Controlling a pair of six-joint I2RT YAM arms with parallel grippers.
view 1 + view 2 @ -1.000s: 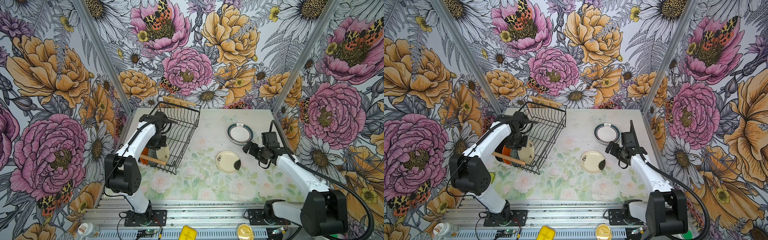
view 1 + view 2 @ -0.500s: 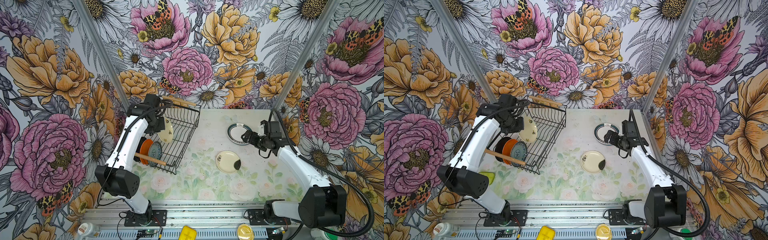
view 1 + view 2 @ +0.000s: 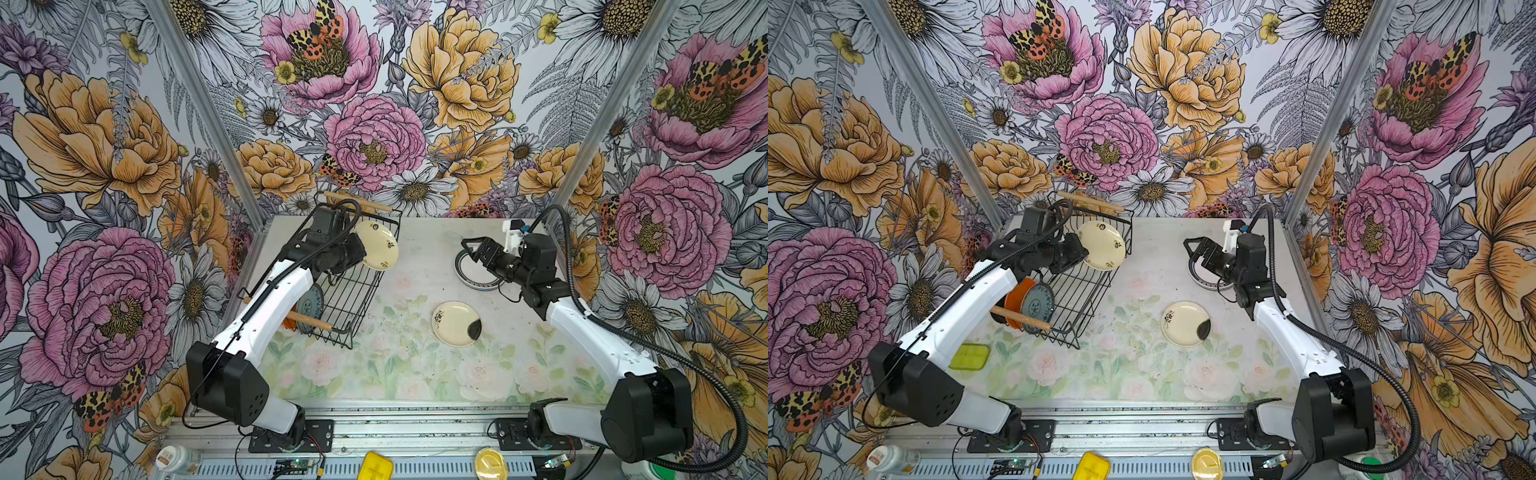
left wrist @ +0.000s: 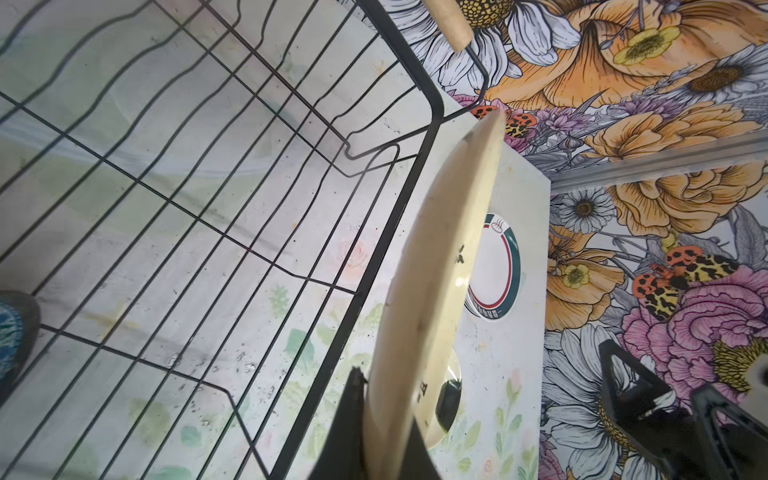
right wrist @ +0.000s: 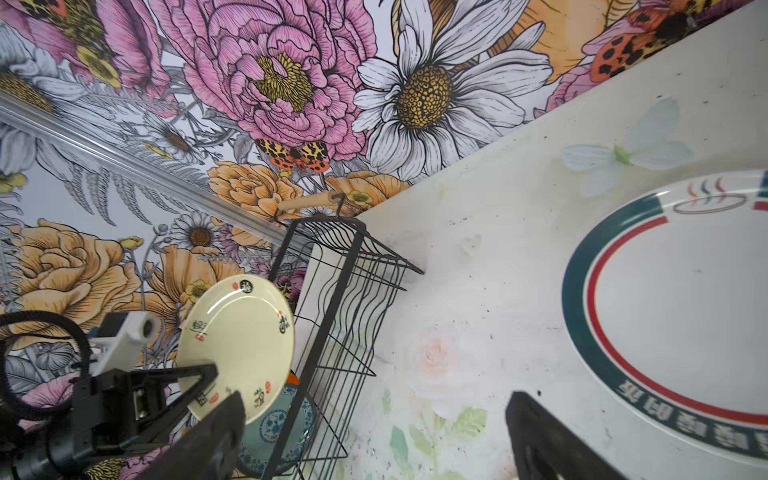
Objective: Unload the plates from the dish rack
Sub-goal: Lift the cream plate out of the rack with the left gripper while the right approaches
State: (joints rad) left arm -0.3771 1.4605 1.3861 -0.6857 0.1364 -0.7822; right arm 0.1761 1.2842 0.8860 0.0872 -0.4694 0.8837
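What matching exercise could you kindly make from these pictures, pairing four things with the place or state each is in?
Column A
1. cream plate with small motifs
2. cream plate with black blotch
3. blue patterned plate
4. right claw

Column B
a. standing on edge in the dish rack
b. open, holding nothing
c. lying flat on the table
d. gripped at its edge by the left claw, in the air

Pairs: 1-d, 2-c, 3-a, 4-b
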